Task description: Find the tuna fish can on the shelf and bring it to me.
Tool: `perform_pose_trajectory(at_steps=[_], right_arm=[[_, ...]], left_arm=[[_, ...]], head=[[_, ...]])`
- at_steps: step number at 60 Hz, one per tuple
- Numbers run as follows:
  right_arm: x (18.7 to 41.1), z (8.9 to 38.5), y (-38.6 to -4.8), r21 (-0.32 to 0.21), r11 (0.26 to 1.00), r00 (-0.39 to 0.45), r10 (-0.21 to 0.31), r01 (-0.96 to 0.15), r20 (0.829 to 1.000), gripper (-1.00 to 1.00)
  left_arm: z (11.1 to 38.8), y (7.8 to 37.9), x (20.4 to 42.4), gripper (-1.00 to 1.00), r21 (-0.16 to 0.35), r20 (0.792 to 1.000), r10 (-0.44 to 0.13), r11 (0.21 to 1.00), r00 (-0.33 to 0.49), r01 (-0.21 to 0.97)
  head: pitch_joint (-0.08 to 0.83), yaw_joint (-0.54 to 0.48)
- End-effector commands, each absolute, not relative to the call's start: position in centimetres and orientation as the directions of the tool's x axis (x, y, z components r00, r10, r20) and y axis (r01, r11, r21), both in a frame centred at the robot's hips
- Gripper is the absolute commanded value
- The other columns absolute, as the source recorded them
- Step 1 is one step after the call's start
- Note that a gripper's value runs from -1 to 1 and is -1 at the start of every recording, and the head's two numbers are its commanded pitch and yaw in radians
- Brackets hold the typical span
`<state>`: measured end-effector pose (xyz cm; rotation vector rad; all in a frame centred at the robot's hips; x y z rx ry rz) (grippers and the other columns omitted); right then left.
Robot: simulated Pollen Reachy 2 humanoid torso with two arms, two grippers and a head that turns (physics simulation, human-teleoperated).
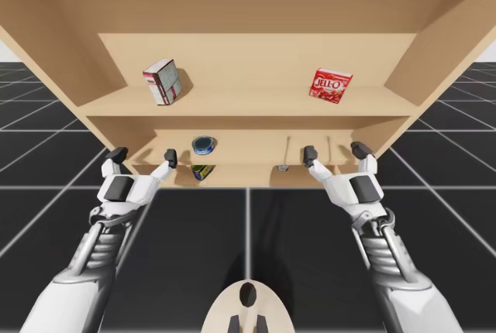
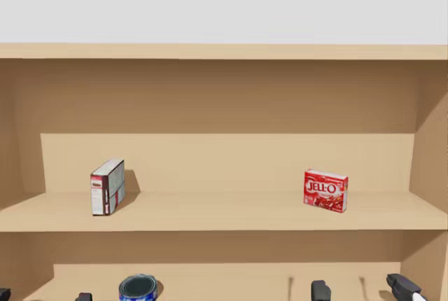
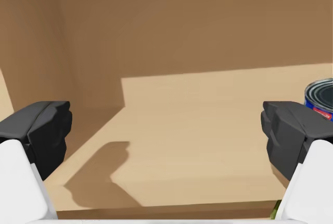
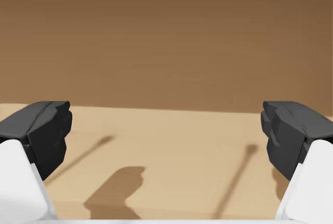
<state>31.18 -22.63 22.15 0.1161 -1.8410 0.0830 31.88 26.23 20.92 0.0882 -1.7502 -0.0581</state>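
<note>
Left gripper and right gripper both gape empty at the lower shelf, staged to reach; blue can, probably tuna, at left's 1 o'clock.

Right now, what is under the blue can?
The blue can stands on the lower shelf board. Just below, a green-yellow thing shows partly; the board seems to cover the rest.

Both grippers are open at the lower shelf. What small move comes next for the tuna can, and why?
Probably slide the left gripper sideways toward the can: it stands on the lower shelf just outside that open gripper, and the right gripper is farther off.
</note>
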Motion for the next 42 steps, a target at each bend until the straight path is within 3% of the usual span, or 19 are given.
perform_pose_trajectory(at_steps=[1,9,19,31,42], right_arm=[[30.95,21.92,-22.2,0.021,0.991,-0.265,-0.055,-0.131,0.963,-1.0],[31.01,22.14,-22.18,0.025,0.989,-0.258,-0.063,-0.145,0.964,-1.0],[31.02,22.07,-22.21,0.018,0.99,-0.256,-0.053,-0.137,0.965,-1.0],[31.1,21.99,-22.19,0.003,0.992,-0.255,-0.035,-0.125,0.966,-1.0],[31.09,21.95,-22.11,-0.003,0.992,-0.253,-0.029,-0.126,0.967,-1.0]], left_arm=[[20.93,26.31,31.9,-1.0,0.088,0.98,-0.092,0.996,-0.179,-0.029],[20.98,26.43,31.89,-1.0,0.082,0.98,-0.087,0.996,-0.181,-0.034],[20.99,26.55,31.86,-1.0,0.078,0.98,-0.083,0.996,-0.183,-0.038],[20.98,26.69,31.93,-1.0,0.076,0.979,-0.083,0.996,-0.186,-0.041],[20.96,26.74,31.96,-1.0,0.076,0.978,-0.083,0.996,-0.19,-0.04]], head=[[0.004,-0.02],[0.045,-0.03],[0.168,-0.01],[0.313,0.06],[0.377,0.17]])
